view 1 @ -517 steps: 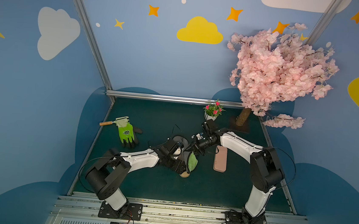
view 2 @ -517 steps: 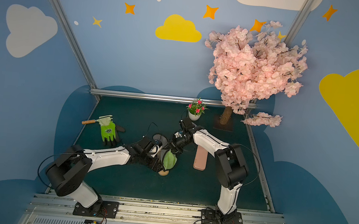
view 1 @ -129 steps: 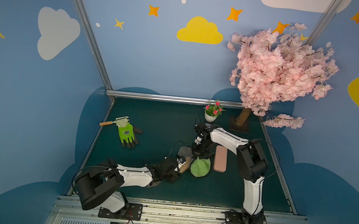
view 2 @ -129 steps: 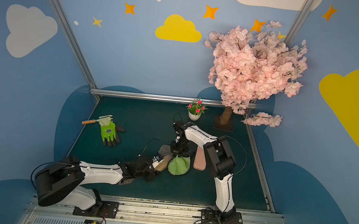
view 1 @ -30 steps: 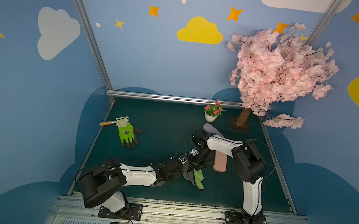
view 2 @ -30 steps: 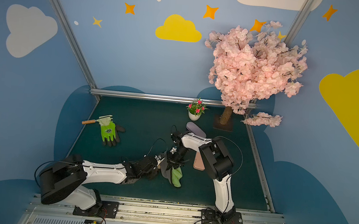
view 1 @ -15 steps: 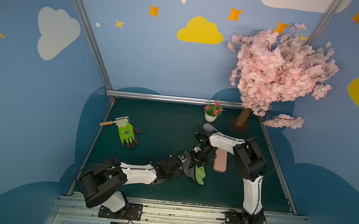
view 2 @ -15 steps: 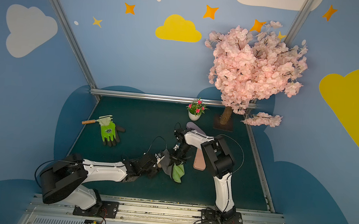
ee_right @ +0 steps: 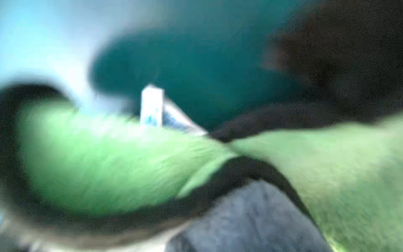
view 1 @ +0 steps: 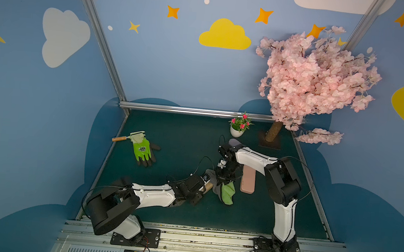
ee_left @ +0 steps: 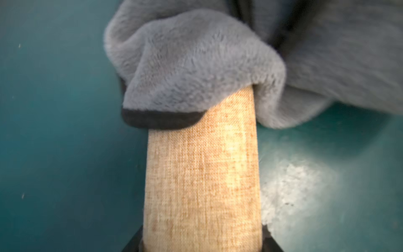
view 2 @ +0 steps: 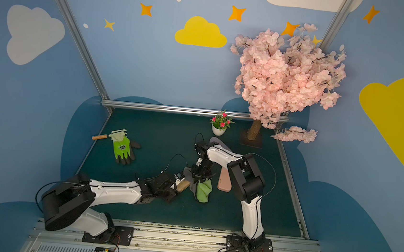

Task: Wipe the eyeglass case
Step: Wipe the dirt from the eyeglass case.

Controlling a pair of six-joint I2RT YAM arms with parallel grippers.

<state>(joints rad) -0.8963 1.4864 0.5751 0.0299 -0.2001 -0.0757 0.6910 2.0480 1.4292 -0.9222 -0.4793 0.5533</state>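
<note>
1. Where the left gripper [view 1: 202, 185] clamps its near end: eyeglass case [ee_left: 200, 174], tan woven, amid the green mat [view 1: 175, 134].
2. Cloth [view 1: 227, 192], grey and green: draped over the case's far end, pinched in the closed right gripper [view 1: 225, 180].

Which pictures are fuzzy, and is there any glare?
Right wrist view: heavily blurred, the green-and-grey cloth just a smear. Left wrist view: tan eyeglass case sharp in weave, cloth edges soft, a bright glare patch on the mat. Both top views: clear, evenly lit.
</note>
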